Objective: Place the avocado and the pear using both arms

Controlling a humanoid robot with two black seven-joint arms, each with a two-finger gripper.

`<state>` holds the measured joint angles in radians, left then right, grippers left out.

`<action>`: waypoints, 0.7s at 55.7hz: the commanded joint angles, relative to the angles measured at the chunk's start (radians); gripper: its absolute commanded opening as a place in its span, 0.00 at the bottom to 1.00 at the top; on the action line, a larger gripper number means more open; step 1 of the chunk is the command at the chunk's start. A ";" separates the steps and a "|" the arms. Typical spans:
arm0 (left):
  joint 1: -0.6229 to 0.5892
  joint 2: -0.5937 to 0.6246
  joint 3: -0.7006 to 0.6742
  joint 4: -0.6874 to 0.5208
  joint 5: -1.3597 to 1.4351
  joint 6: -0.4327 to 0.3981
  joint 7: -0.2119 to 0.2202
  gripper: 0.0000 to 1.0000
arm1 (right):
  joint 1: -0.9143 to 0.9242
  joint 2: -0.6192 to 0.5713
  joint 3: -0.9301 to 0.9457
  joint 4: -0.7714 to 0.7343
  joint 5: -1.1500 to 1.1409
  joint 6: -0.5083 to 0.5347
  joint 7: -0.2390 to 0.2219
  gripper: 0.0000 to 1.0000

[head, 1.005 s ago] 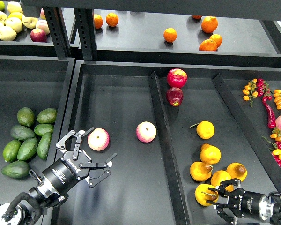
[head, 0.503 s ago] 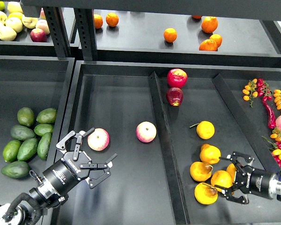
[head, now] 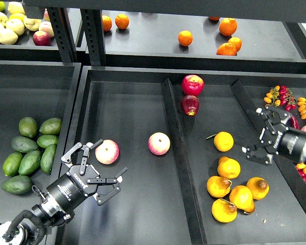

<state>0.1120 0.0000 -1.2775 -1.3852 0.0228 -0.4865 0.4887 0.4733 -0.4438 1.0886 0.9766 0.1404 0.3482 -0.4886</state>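
Note:
Several yellow-orange pears lie in the right compartment; the pear [head: 224, 211] at the front has a dark stem. My right gripper [head: 252, 131] is open and empty, raised above and to the right of the pear pile, touching none of them. Several avocados lie in the left bin, with a dark green avocado [head: 17, 184] at the front of the pile. My left gripper [head: 103, 168] is open and empty over the middle compartment, right of the avocados, with a pink-red apple [head: 107, 151] just beside its fingers.
A second apple [head: 159, 143] lies mid-compartment, and two red apples [head: 192, 84] sit at the back. A raised divider [head: 178, 158] splits the compartments. Cherry tomatoes and chillies [head: 290, 109] lie at the right. Oranges [head: 185, 38] and pale apples [head: 7, 25] fill the rear shelves.
My right gripper has risen from the front of the pear pile and moved back and right, open and empty. The front pears shifted slightly. The left arm has not moved.

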 commanded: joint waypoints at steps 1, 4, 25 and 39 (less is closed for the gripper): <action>0.002 0.000 -0.002 0.000 0.000 -0.001 0.000 0.99 | 0.001 0.155 0.071 -0.033 -0.004 -0.044 0.000 0.98; 0.002 0.000 0.000 0.000 0.000 -0.001 0.000 0.99 | -0.001 0.194 0.088 -0.042 -0.004 -0.069 0.000 0.98; 0.000 0.000 -0.017 0.000 0.003 -0.002 0.000 0.99 | -0.128 0.444 0.261 -0.082 -0.002 -0.092 0.000 0.99; 0.005 0.000 -0.023 0.000 0.003 -0.002 0.000 0.99 | -0.211 0.444 0.324 -0.067 0.001 -0.074 0.000 0.99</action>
<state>0.1123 0.0000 -1.2989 -1.3852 0.0259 -0.4886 0.4887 0.3061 -0.0003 1.4018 0.8945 0.1382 0.2619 -0.4885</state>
